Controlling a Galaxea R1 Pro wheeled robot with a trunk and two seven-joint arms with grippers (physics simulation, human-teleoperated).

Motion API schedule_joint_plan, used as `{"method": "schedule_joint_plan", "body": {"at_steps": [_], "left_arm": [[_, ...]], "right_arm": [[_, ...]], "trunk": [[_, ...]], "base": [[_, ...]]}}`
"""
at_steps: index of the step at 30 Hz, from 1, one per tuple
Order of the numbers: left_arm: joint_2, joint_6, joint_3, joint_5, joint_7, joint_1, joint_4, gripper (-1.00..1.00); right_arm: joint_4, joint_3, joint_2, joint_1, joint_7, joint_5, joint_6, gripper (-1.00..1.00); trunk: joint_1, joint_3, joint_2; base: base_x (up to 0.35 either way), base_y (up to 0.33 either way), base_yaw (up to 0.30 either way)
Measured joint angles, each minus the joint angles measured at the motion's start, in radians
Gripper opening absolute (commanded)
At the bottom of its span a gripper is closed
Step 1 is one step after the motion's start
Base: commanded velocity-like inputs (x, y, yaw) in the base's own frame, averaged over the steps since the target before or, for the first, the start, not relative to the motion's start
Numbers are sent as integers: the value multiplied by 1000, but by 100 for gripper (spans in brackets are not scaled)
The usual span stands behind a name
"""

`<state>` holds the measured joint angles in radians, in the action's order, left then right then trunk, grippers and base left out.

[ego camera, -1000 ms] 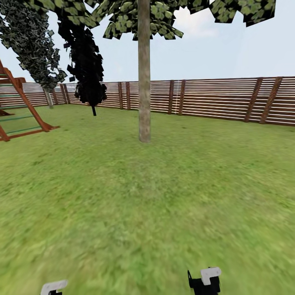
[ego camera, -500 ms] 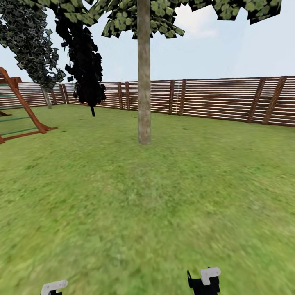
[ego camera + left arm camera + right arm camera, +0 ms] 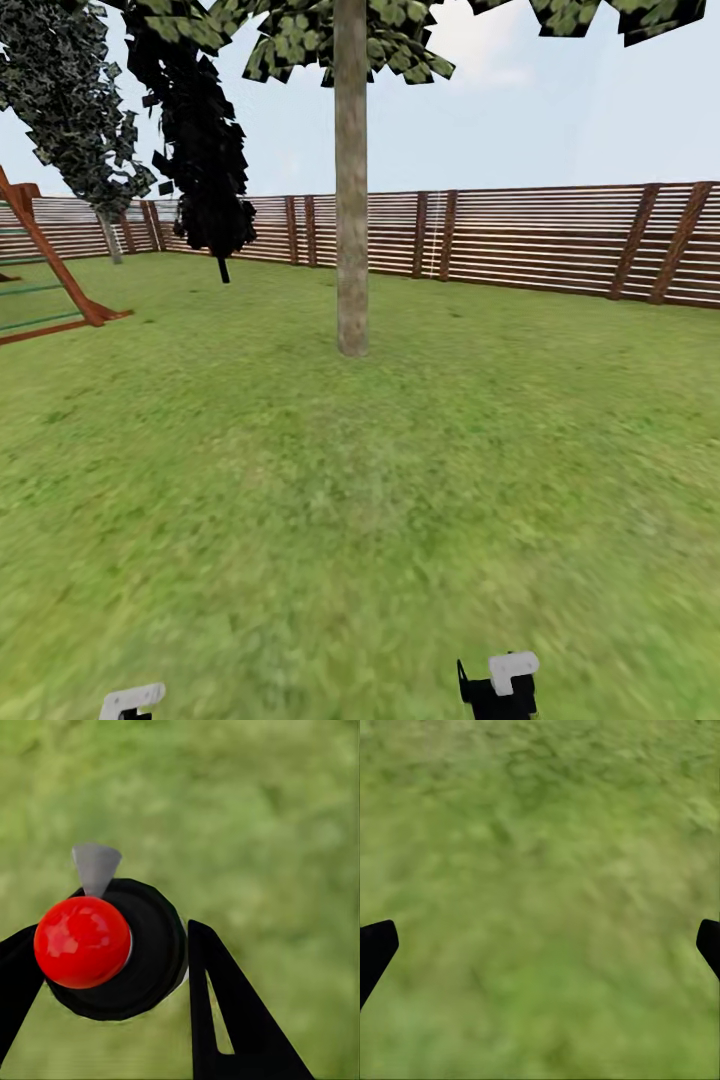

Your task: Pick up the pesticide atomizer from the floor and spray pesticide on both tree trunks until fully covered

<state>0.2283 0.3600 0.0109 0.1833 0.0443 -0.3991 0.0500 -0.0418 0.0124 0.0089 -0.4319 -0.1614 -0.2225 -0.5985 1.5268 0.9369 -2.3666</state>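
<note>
We're on the lawn point(image 3: 400, 500) facing a tree trunk point(image 3: 351, 200) well ahead, fence point(image 3: 540, 240) behind it. Our left claw point(image 3: 112, 967) is clamped on the pesticide atomizer point(image 3: 124, 949), gripping its black round body under the red knob. It's probably light, rigid plastic, maybe a bit slick, so a mid-body hold seems right. Right claw point(image 3: 540, 945) hangs spread wide, carrying nothing.

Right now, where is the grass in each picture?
Head view: grass runs from the wooden fence down to the bottom edge.
Left wrist view: grass behind the atomizer.
Right wrist view: grass under the open right hand.
Shared landmark: the right hand, low in head view.
</note>
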Motion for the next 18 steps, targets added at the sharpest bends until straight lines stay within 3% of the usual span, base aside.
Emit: {"method": "schedule_joint_plan", "body": {"at_steps": [18], "left_arm": [[0,-1,0,0,0,-1,0,-100]], "right_arm": [[1,0,0,0,0,0,0,100]], "trunk": [[0,14,0]], "base": [[336,0,0]]}}
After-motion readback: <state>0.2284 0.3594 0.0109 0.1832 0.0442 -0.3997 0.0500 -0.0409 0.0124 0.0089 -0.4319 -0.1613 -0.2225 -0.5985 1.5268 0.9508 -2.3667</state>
